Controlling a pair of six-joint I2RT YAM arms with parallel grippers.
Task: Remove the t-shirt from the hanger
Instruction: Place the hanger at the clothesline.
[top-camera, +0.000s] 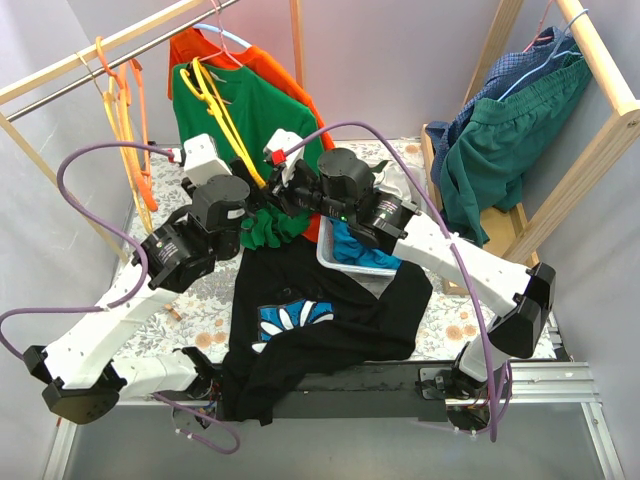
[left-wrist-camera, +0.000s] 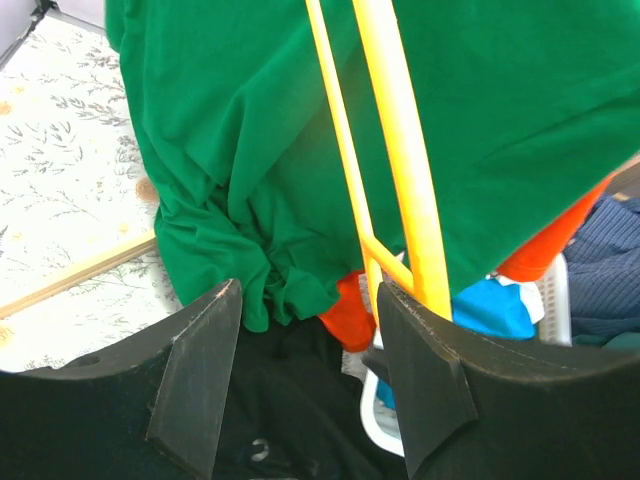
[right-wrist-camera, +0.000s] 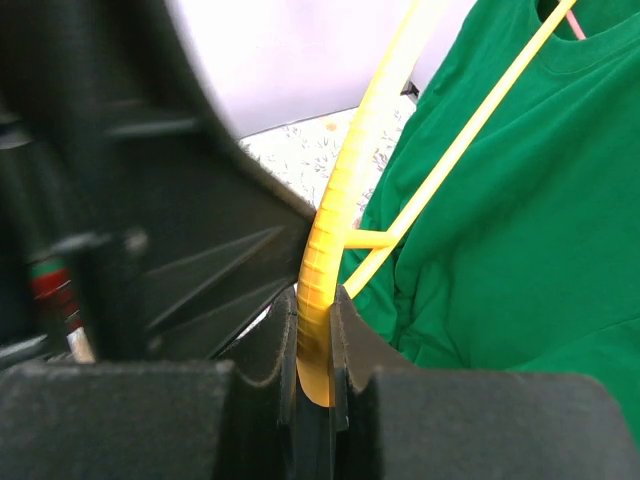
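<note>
A green t-shirt (top-camera: 262, 115) hangs from the rail, its lower part bunched on the table. A yellow hanger (top-camera: 222, 112) slants down across its front, outside the cloth. My right gripper (top-camera: 274, 186) is shut on the hanger's lower end; the right wrist view shows the yellow bar (right-wrist-camera: 330, 240) pinched in that gripper (right-wrist-camera: 313, 350), with the green shirt (right-wrist-camera: 500, 230) to its right. My left gripper (top-camera: 240, 198) is open beside it. In the left wrist view this gripper (left-wrist-camera: 305, 370) is empty, the hanger (left-wrist-camera: 400, 150) passes by its right finger (left-wrist-camera: 425, 385), and the green shirt (left-wrist-camera: 250, 150) lies beyond.
An orange shirt (top-camera: 285, 75) hangs behind the green one. Empty orange hangers (top-camera: 125, 110) hang at the left. A black t-shirt (top-camera: 320, 320) lies over the table's near edge. A white basket (top-camera: 350, 268) holds blue cloth. A wooden rack with blue and teal garments (top-camera: 510, 130) stands at the right.
</note>
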